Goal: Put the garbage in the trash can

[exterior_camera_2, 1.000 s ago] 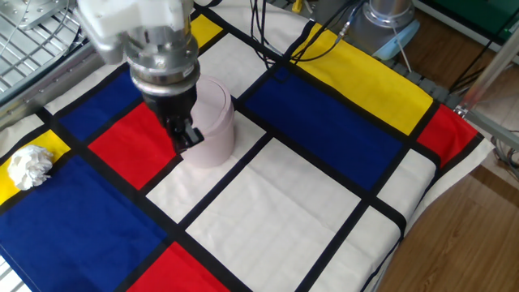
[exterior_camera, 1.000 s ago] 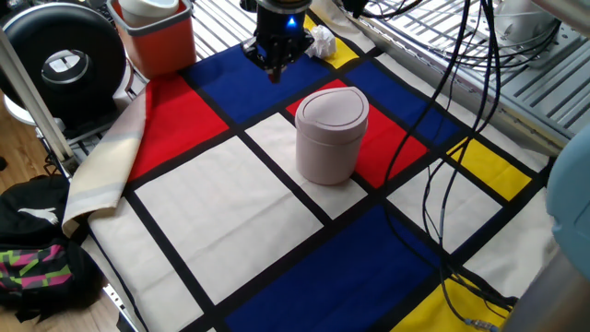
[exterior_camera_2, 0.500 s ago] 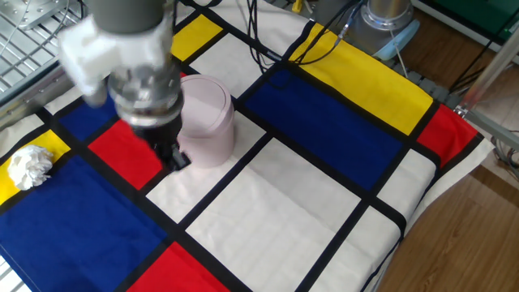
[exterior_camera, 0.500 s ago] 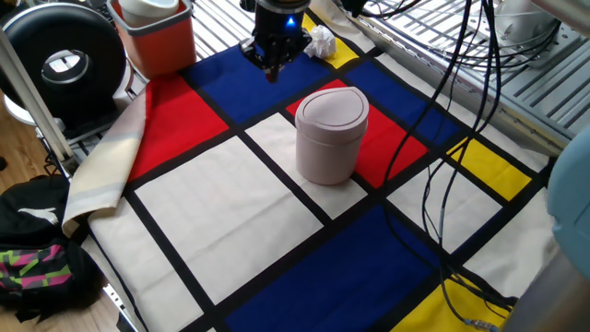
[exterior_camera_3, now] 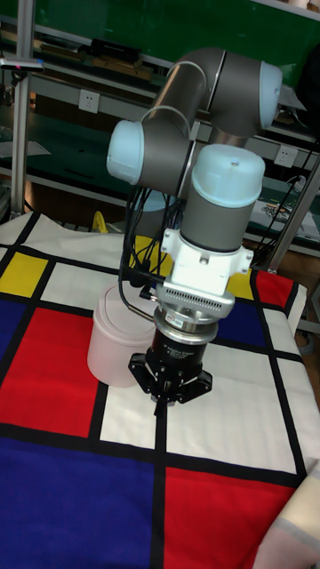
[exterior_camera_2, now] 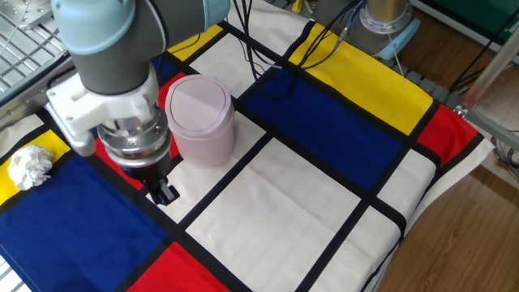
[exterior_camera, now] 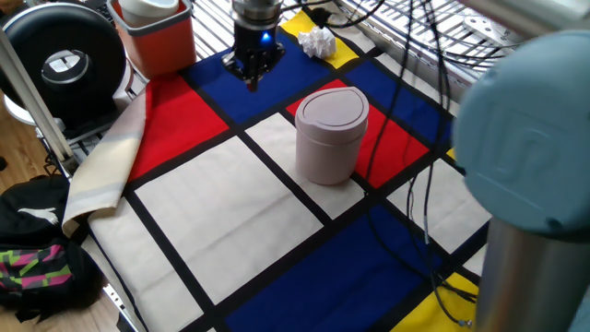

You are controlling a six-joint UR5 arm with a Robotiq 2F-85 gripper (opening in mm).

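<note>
Gripper [exterior_camera_2: 162,193], fingers pressed together and empty, has moved away from the trash can [exterior_camera_2: 200,119]; garbage [exterior_camera_2: 28,166] lies untouched near the cloth's edge, grasp outstanding

The gripper [exterior_camera: 252,77] has been carried away from the trash can [exterior_camera: 330,135], out over the blue panel toward the cloth's red-bin corner, empty.

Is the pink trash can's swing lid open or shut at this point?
Shut. The trash can stands upright with its rounded lid seated flat across the top; no opening shows in either fixed view. The garbage lies apart on a yellow patch.
</note>
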